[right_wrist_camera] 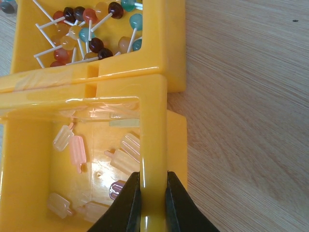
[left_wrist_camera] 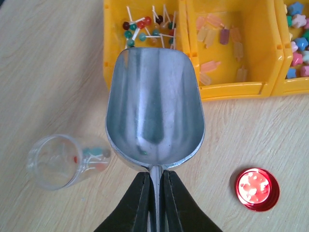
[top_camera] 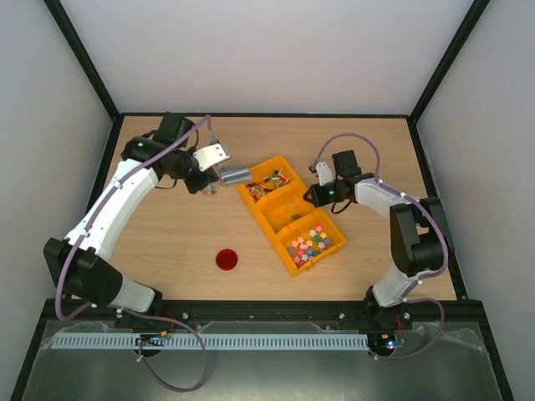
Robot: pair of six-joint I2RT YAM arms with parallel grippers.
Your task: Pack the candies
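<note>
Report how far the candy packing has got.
Done: a few candies sit in the clear jar. In hand: the left gripper holds the empty-looking scoop; the right gripper clamps a wall of the yellow tray. Left: more scooping; the red lid is not on.

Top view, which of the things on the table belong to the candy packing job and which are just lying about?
Job: candies; metal scoop in left end effector; yellow bins, wall pinched by right end effector; clear jar; red lid, set aside for now.
Lying about: nothing.
</note>
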